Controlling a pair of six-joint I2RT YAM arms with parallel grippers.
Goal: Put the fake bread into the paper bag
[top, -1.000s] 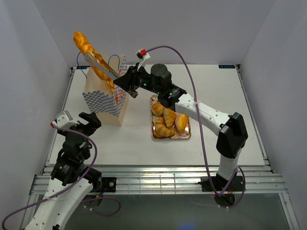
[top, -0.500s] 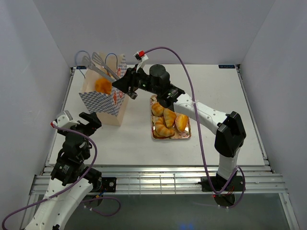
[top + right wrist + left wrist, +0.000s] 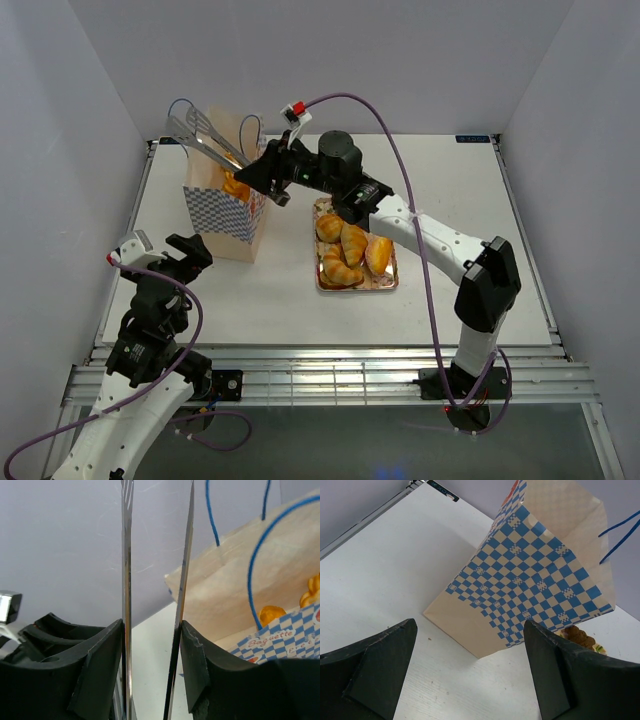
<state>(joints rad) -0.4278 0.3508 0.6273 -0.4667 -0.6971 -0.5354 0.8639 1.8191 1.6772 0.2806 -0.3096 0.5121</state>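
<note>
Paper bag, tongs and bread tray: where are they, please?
paper bag (image 3: 218, 212): top external view, its blue checkered side.
tongs (image 3: 127, 580): right wrist view, the left metal blade.
tray (image 3: 357, 288): top external view, its near rim.

The paper bag (image 3: 235, 595) reads "Baguette" on its checkered side

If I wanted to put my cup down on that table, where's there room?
Bare table lies right of the tray, out to the edge, and in front of the tray and bag. It is crowded between bag and tray, where the right pincer holds tongs over the bag; the left pincer hangs near the bag.
</note>
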